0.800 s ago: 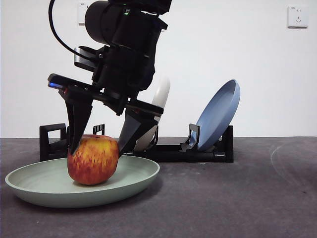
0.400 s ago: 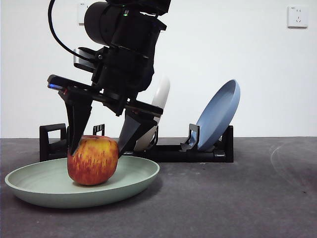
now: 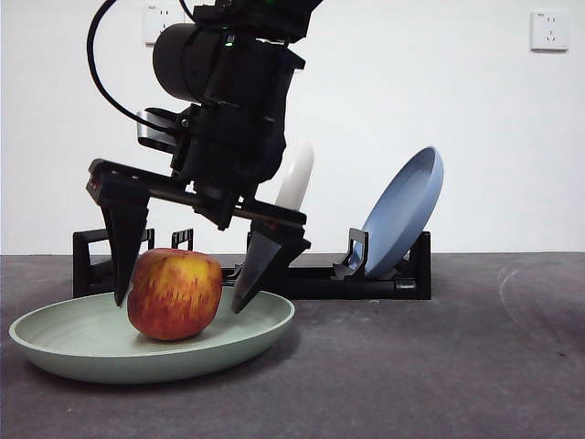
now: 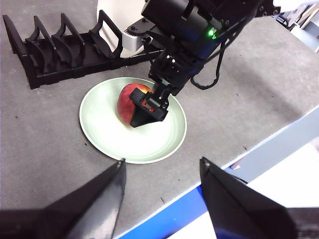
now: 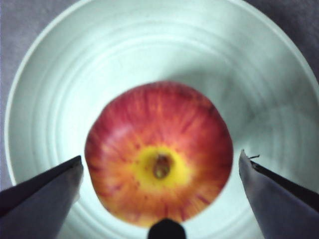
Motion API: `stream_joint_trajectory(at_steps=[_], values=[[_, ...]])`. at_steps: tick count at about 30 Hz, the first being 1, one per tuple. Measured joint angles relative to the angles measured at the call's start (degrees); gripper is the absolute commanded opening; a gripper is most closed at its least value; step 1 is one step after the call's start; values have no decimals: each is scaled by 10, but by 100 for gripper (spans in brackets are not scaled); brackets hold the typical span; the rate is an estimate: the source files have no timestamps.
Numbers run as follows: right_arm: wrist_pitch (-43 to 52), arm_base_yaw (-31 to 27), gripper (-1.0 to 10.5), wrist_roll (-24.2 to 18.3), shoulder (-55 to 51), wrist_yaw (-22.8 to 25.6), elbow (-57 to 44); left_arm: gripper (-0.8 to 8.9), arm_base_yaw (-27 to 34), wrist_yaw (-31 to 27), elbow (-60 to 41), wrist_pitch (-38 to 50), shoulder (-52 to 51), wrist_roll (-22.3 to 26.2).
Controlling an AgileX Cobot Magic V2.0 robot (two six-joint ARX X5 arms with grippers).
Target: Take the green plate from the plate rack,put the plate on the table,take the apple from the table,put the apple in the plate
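Note:
The red and yellow apple (image 3: 175, 294) rests in the pale green plate (image 3: 55, 340), which lies flat on the dark grey table (image 3: 439, 366). My right gripper (image 3: 183, 297) hangs straight over the apple, open, one jaw on each side with a gap to the fruit. From the right wrist the apple (image 5: 158, 164) fills the middle of the green plate (image 5: 60, 74), and the right gripper (image 5: 160, 167) does not touch it. My left gripper (image 4: 162, 172) is open high above the table edge, looking down on the green plate (image 4: 107, 137) and apple (image 4: 128, 97).
Behind the plate runs the black plate rack (image 3: 329, 277), which holds a cream-white plate (image 3: 294, 183) and a blue plate (image 3: 407, 212). In the left wrist view the plate rack (image 4: 55, 45) lies beyond the plate, and the table's edge (image 4: 239, 162) is close by.
The right gripper's jaws have spread apart and let go of the apple, which now sits free in the plate. The arm has shifted slightly.

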Motion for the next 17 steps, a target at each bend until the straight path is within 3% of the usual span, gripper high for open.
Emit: stream_joint_trajectory(at_steps=[8,17], values=[[-111,0,598,-8,0,-9,108,248,0,0,0,0,0,0],[-323,0,596,-75,-12,-9,286,248,0,0,0,3,0,0]])
